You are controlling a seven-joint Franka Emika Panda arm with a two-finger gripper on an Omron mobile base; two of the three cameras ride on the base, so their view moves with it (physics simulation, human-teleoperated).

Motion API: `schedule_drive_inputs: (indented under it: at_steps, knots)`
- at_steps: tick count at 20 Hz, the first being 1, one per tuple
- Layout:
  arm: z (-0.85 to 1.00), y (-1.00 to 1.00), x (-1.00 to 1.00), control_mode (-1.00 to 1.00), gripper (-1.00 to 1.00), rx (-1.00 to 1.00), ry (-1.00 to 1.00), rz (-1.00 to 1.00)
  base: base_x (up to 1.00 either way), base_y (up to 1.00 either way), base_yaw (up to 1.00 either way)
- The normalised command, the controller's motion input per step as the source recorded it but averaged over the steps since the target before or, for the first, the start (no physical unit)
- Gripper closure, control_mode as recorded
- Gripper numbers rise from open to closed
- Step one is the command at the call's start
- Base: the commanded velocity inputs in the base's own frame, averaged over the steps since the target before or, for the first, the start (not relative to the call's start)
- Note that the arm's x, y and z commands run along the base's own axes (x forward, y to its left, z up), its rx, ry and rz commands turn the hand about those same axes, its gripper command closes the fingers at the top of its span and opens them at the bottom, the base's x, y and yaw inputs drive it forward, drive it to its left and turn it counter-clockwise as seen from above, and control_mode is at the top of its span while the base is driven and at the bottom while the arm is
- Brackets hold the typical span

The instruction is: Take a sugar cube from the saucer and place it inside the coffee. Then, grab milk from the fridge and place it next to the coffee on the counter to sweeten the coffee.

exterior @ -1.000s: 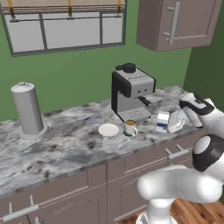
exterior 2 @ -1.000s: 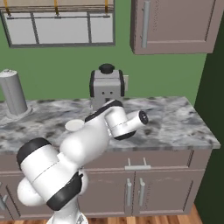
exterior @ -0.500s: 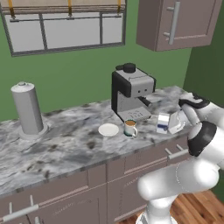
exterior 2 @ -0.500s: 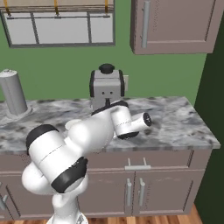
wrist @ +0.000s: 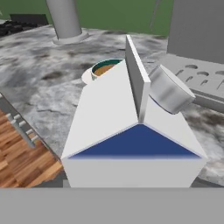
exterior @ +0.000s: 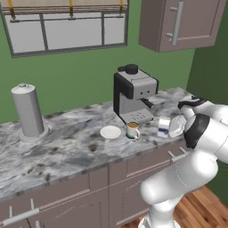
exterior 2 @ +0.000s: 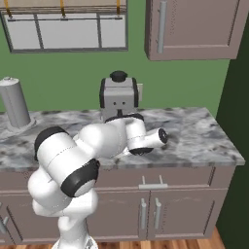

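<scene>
Already out of the fridge: small white gable-top milk carton (exterior: 164, 127) upright just right of white coffee mug (exterior: 132, 130), apparently on grey marbled counter (exterior: 67, 147). Round white saucer (exterior: 110, 132) bare, cube seemingly dropped in. Tool's state: cannot tell. Remaining: release, retreat.

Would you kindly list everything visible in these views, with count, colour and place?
milk: one, white carton with blue mark, on the counter right of the coffee
coffee: one, white mug, in front of the espresso machine
saucer: one, white, left of the coffee
espresso machine: one, grey and black, at the back
canister: one, grey, far left
counter: one, grey-white marbled
wall cabinet: one, brown, upper right
window: one, above the counter
gripper: one, at the milk
</scene>
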Motion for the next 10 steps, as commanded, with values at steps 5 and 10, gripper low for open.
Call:
schedule_drive_inputs:
  at_steps: [5, 10]
  knots:
    - [-0.31, 0.14, 0.23, -1.0, 1.0, 0.0, 0.0, -0.09, 0.0, 0.0, 0.0]
    - [-0.2, 0.11, 0.32, -1.0, 1.0, 0.0, 0.0, -0.11, 0.0, 0.0, 0.0]
